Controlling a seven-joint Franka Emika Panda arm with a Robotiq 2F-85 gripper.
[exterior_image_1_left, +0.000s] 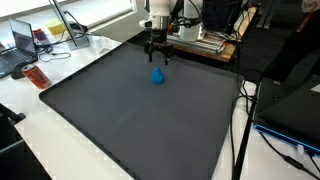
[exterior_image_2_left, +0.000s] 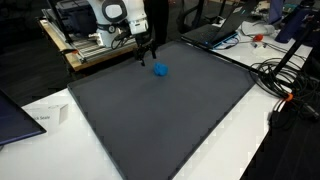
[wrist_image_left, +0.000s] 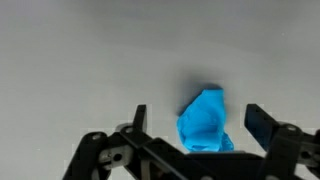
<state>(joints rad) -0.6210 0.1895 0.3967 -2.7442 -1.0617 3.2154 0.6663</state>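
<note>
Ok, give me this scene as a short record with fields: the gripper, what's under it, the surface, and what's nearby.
gripper: gripper open, hanging just above the blue object, apparently not touching it
nearest thing: small crumpled blue object, lying on the mat; in the wrist view it sits between the fingers
surface: dark grey mat on a white table
nearby: laptop on the table beside the mat
</note>
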